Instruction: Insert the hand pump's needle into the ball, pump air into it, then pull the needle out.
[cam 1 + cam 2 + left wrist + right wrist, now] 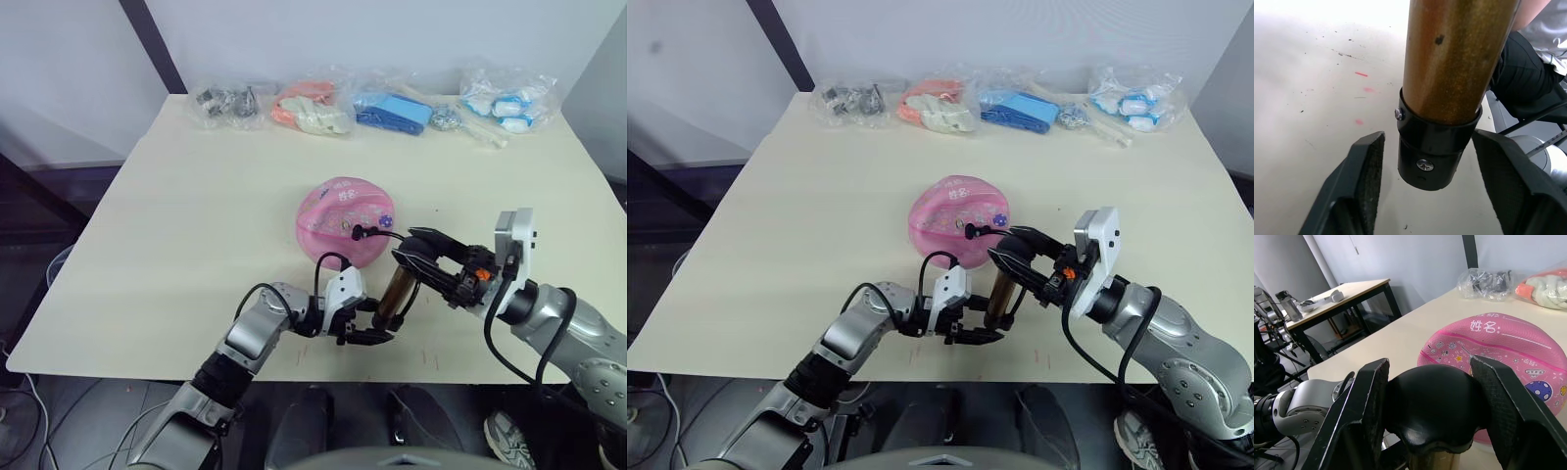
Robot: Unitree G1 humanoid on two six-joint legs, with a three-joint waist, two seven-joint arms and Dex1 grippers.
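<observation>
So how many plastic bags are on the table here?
4, in a row along the far edge of the table: grey parts bag, orange-white bag, blue bag, blue-white bag.

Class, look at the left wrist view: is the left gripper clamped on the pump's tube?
No: its fingers stand apart from the hand pump.

A pink ball point(343, 221) is showing pale cartoon and flower prints, white lettering and a purple spot against a cream table point(176, 225). The hand pump point(398, 290) is gleaming bronze-gold between black caps, its black handle sitting between the right gripper's point(1427, 416) black fingers. Along the far edge, clear bags point(509, 98) are displaying grey, orange, blue and white contents.
</observation>
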